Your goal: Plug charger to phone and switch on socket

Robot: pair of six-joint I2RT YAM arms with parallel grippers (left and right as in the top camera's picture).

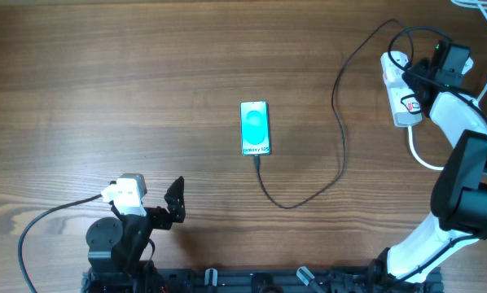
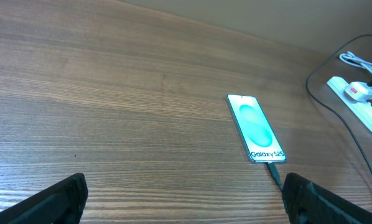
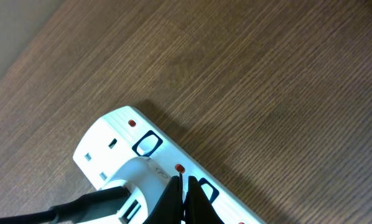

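Charger (image 1: pixel 339 122) tip in phone (image 1: pixel 254 127); closed right claw (image 3: pixel 183 184) at socket (image 3: pixel 105 140) switch (image 3: pixel 206 190).

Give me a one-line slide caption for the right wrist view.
Right fingers, shut, point down at a switch on the white power strip, beside a seated white plug.

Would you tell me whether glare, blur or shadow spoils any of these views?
Overhead: even light, sharp; the phone screen glows bright, no glare. Left wrist: the left pincer is dark and featureless at the bottom edge. Right wrist: the socket casts only a soft shadow; the right pincer shows black.
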